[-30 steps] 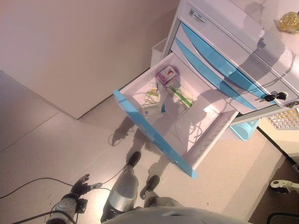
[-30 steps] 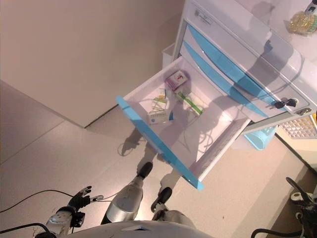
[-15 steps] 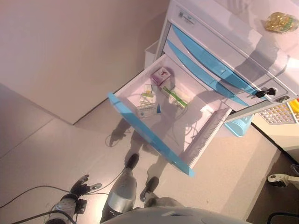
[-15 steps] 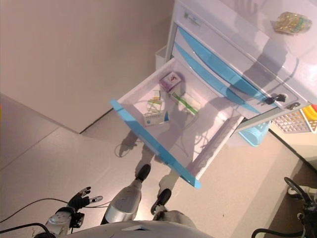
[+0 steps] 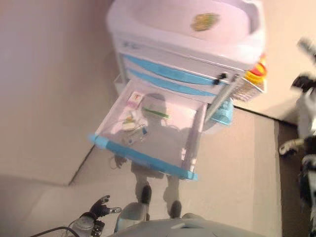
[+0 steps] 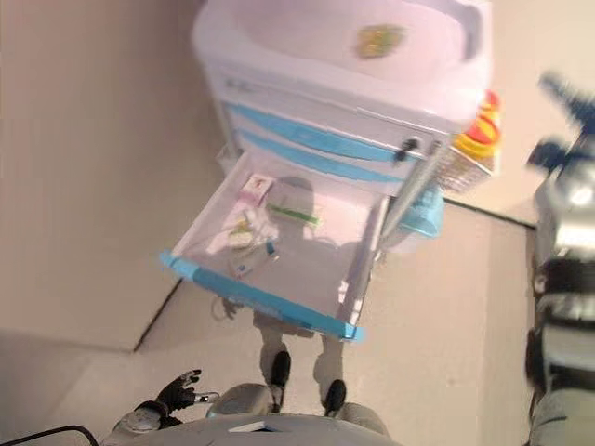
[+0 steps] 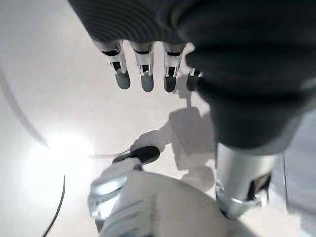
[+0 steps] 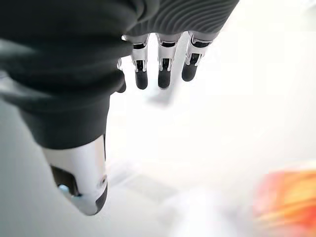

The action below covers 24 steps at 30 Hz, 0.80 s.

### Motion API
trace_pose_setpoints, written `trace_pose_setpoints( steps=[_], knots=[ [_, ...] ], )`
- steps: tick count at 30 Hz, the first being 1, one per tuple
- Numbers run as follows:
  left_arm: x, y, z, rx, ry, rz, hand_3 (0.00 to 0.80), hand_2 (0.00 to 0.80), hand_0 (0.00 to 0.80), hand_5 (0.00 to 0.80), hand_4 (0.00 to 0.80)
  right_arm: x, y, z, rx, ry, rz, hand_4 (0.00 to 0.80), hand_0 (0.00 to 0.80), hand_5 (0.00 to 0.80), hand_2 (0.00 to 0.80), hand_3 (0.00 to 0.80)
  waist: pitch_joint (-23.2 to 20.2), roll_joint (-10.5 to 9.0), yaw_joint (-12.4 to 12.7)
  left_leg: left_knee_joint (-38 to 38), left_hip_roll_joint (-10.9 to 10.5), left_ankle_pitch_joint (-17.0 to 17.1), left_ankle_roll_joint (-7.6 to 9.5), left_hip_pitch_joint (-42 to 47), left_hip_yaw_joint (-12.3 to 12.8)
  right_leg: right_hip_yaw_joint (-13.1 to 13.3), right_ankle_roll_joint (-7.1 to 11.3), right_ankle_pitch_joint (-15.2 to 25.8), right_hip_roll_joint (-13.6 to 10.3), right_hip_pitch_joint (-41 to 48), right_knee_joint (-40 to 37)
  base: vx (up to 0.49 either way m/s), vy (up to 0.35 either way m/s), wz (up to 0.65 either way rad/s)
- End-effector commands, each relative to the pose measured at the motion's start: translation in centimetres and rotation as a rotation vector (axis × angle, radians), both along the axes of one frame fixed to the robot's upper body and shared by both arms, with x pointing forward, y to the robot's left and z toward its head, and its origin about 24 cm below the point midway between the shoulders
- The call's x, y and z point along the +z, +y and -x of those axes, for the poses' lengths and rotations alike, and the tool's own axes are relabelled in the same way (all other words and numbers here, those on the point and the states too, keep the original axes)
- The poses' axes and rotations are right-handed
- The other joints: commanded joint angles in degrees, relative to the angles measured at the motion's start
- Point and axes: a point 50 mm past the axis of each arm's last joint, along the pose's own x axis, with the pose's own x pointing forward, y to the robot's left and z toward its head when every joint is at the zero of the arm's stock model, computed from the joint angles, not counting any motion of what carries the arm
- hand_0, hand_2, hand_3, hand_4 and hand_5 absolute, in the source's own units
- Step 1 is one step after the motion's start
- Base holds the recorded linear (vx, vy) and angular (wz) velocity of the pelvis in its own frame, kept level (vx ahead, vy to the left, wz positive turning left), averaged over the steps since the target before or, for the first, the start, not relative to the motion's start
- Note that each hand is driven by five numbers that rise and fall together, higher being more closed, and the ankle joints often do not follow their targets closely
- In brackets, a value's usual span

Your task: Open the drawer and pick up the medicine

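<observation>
Left eye view: a white plastic cart with pale blue drawer fronts [image 5: 187, 54] stands ahead of both hands, by a plain wall. Its lowest white drawer with a blue front bar [image 5: 143, 157] is pulled fully out. Inside lie the small medicine boxes [image 5: 134, 100], a pink-and-white one toward the back and a few more nearer the front bar, with a thin green-striped box [image 5: 157, 114] beside them. All of them sit well apart from the left hand [image 5: 100, 206], which hangs low by the floor, below and to the left of the drawer, fingers loosely spread and holding nothing. A crumpled yellowish packet [image 5: 204, 21] rests on the cart's top surface, and a red and yellow object [image 5: 255, 76] hangs at the cart's right side.

Right eye view: the same scene. At the far right edge a blurred silver-and-dark shape is probably the right arm, raised well to the right of the cart; the hand cannot be made out here.

Left wrist view: the left hand's fingers [image 7: 143, 74] are straight and slightly apart over pale floor, gripping nothing.

Right wrist view: the right hand [image 8: 158, 59] shows straight, relaxed fingers with nothing between them and the thumb. Past the fingers lies a bright white blur, and an orange-red patch [image 8: 286, 197] shows beyond the hand.
</observation>
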Motion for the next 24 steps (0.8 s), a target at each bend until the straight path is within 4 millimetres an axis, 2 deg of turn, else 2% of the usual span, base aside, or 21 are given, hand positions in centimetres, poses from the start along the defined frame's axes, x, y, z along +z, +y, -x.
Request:
trace_pose_setpoints(
  steps=[1, 4, 6, 9, 13, 15, 18, 21, 23, 24],
  knots=[
    [0.0, -1.4, -2.3, -0.091, 0.001, -0.013, 0.0, 0.0, 0.0, 0.0, 0.0, -3.4, 2.5, 1.4, 0.086, 0.0, 0.038, 0.0, 0.0, 0.0, 0.0, 0.0, 0.12, -0.68, -1.61, 0.55, 0.52, -9.66, -1.45, 3.44, 0.24, 0.38, 2.75, -0.7, -0.8, -1.79, 4.08, -0.018, -0.044, -0.6],
    [0.0, -2.2, -2.9, -0.146, 0.012, -0.012, 0.0, 0.0, 0.0, 0.0, 0.0, -8.9, 3.3, 3.3, 0.109, 0.188, -0.008, 0.0, 0.0, 0.0, 0.0, 0.0, 0.54, 0.07, -3.55, 0.84, 0.67, -9.78, -1.34, 3.64, 1.65, 1.27, 2.7, -0.69, -0.8, -2.41, 4.72, 0.0, -0.043, -0.5],
    [0.2, -2.6, -3.6, -0.167, 0.004, -0.003, 0.0, 0.0, 0.0, 0.0, 0.0, -13.3, 4.7, 5.3, 0.134, 0.332, 0.008, 0.0, 0.0, 0.0, 0.0, 0.0, 1.57, 0.93, -5.25, 1.93, 0.68, -10.19, -1.1, 3.37, 2.58, 2.02, 2.52, -1.08, -0.89, -3.35, 6.07, -0.001, -0.014, -0.36],
    [0.7, -3.3, -5.3, -0.209, -0.032, 0.01, 0.0, 0.0, 0.0, 0.0, 0.0, -17.4, 5.5, 7.4, 0.166, 0.515, 0.022, 0.0, 0.0, 0.0, 0.0, 0.0, 4.29, 2.17, -7.22, 4.99, 0.48, -10.72, -0.82, 1.47, 3.47, 2.86, 2.02, -1.88, -1.23, -5.77, 9.14, -0.049, 0.012, -0.28],
    [1.8, -4.2, -7.9, -0.26, -0.114, 0.015, 0.0, 0.0, 0.0, 0.0, 0.0, -19.7, 5.8, 8.0, 0.2, 0.652, 0.032, 0.0, 0.0, 0.0, 0.0, 0.0, 9.15, 3.19, -8.01, 8.7, 0.11, -10.67, -0.72, -2.5, 3.83, 3.03, 1.34, -2.49, -1.68, -9.3, 12.45, -0.168, 0.038, -0.21],
    [2.9, -4.9, -10.1, -0.284, -0.197, 0.014, 0.0, 0.0, 0.0, 0.0, 0.0, -20.9, 5.9, 8.2, 0.209, 0.714, 0.034, 0.0, 0.0, 0.0, 0.0, 0.0, 13.25, 3.59, -8.24, 11.78, -0.06, -10.6, -0.62, -6.24, 4.26, 3.25, 0.77, -2.71, -1.9, -12.15, 14.5, -0.205, 0.034, -0.09],
    [4.5, -5.4, -12.5, -0.309, -0.29, 0.012, 0.0, 0.0, 0.0, 0.0, 0.0, -21.8, 6.3, 8.3, 0.239, 0.794, 0.088, 0.0, 0.0, 0.0, 0.0, 0.0, 16.78, 3.92, -8.27, 15.97, 0.15, -10.92, -0.24, -10.68, 4.6, 3.25, 0.05, -3.24, -2.19, -16.41, 18.47, -0.116, 0.041, -0.11],
    [6.4, -5.3, -14.6, -0.335, -0.364, -0.009, 0.0, 0.0, 0.0, 0.0, 0.0, -22.3, 6.7, 8.3, 0.276, 0.863, 0.125, 0.0, 0.0, 0.0, 0.0, 0.0, 19.04, 4.07, -8.35, 19.96, -0.02, -11.74, 0.34, -14.35, 4.57, 3.48, -0.57, -4.82, -2.33, -20.61, 23.87, -0.046, 0.062, -0.06],
    [7.8, -4.6, -15.9, -0.346, -0.409, -0.035, 0.0, 0.0, 0.0, 0.0, 0.0, -22.5, 6.8, 8.4, 0.299, 0.893, 0.153, 0.0, 0.0, 0.0, 0.0, 0.0, 19.87, 4.09, -8.36, 22.02, -0.08, -12.16, 0.59, -16.29, 4.64, 3.6, -0.89, -5.75, -2.35, -22.61, 26.6, 0.003, 0.049, -0.03],
    [9.1, -4.0, -17.0, -0.357, -0.45, -0.066, 0.0, 0.0, 0.0, 0.0, 0.0, -22.6, 6.8, 8.5, 0.32, 0.914, 0.178, 0.0, 0.0, 0.0, 0.0, 0.0, 19.99, 4.26, -8.46, 23.59, -0.18, -12.51, 0.67, -18.13, 4.64, 3.85, -1.2, -6.5, -2.3, -24.51, 28.65, 0.011, 0.056, 0.03]
  ],
)
